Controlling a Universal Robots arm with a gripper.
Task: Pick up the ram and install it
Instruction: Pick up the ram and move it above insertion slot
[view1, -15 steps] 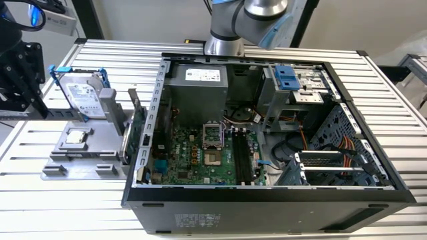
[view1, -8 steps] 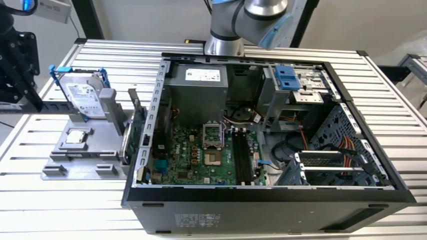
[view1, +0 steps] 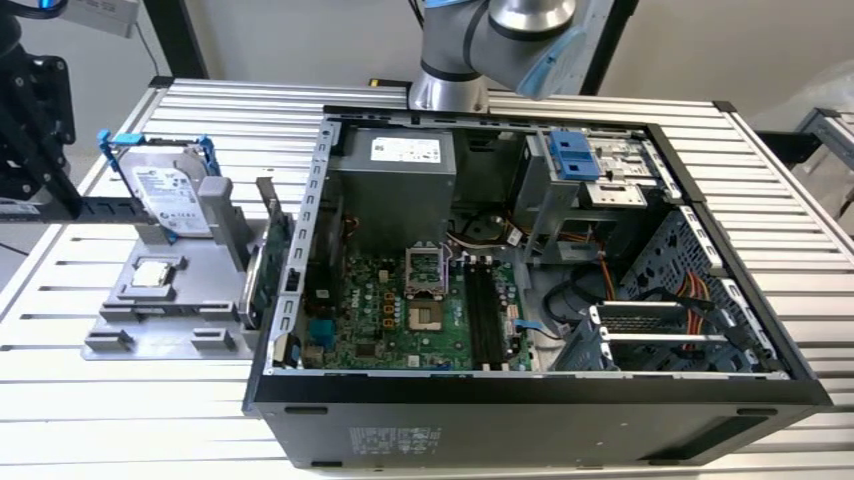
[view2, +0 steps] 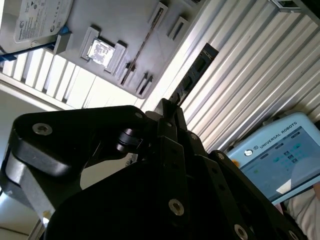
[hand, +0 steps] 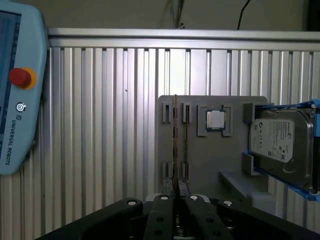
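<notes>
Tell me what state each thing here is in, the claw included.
Black claw: shut on the ram.
Long dark circuit-board ram stick: gripped near its middle, in the air.
Black computer case: on its side, open.
Black memory slots: look empty.
Grey hard drive in blue frame: standing in the grey holder.
Small square silver processor chip: flat in the holder.

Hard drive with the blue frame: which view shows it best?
The exterior view: the whole hard drive shows, standing in the grey holder. The first wrist view shows its label face, cut at the picture's edge; the second wrist view catches a part.
</notes>
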